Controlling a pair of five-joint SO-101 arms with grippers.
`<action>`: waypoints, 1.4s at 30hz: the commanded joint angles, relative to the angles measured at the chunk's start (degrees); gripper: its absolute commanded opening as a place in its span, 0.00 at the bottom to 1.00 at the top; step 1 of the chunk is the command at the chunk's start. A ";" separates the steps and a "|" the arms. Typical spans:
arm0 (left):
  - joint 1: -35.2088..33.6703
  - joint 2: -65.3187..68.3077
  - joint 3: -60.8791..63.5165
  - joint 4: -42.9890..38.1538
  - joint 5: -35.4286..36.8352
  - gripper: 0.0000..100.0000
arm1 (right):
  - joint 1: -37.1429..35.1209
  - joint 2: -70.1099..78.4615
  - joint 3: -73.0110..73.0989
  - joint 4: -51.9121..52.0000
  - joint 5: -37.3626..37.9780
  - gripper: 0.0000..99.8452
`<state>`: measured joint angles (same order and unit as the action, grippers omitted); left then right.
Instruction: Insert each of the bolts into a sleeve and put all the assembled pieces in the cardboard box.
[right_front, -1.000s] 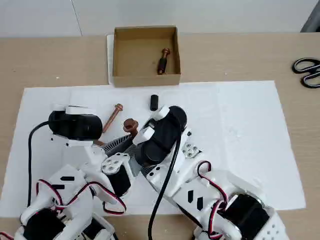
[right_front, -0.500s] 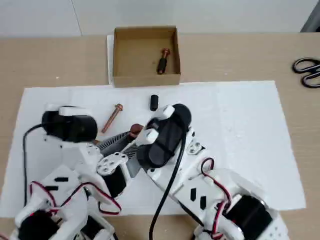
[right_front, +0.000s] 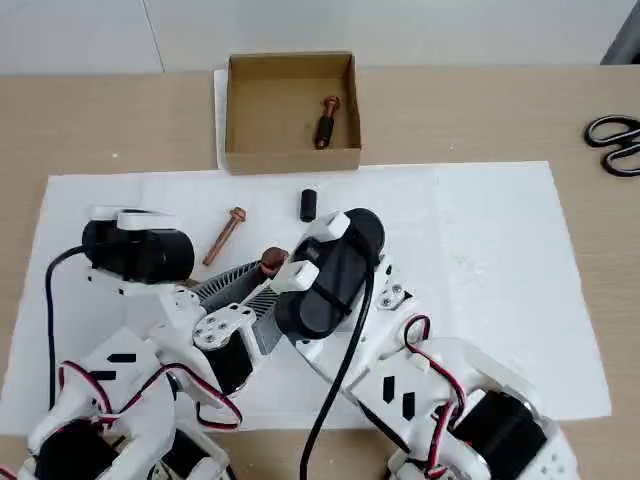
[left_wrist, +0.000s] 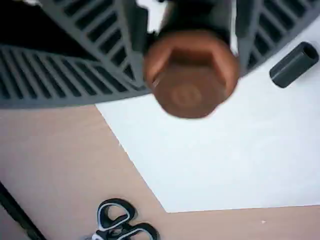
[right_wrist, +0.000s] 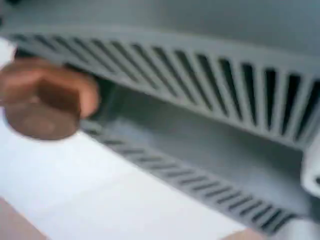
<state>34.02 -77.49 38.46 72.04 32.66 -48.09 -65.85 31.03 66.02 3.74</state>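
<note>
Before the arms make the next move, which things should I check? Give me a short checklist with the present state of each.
1. Bolt gripped between the fingers of the left claw: ok.
2. Sleeve seated on that bolt: cannot tell; something dark sits behind its head, blurred.
3. Right claw grip at the bolt: cannot tell.
4. Loose sleeve and loose bolt lying apart on the paper, free to pick: ok.
5. Cardboard box has room beside the one assembled piece: ok.
</note>
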 joint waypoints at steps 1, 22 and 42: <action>0.88 0.26 -1.45 0.26 -0.53 0.13 | 1.01 -0.22 -1.32 -3.74 0.18 0.00; 0.79 0.35 -6.29 1.41 1.49 0.23 | 1.01 -0.31 2.37 -3.65 -1.49 0.00; -9.41 0.00 -6.90 -4.04 -2.02 0.05 | 4.70 -0.31 3.08 -1.54 -1.58 0.00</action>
<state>26.73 -77.49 33.63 70.55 31.96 -45.63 -65.76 34.55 64.44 2.77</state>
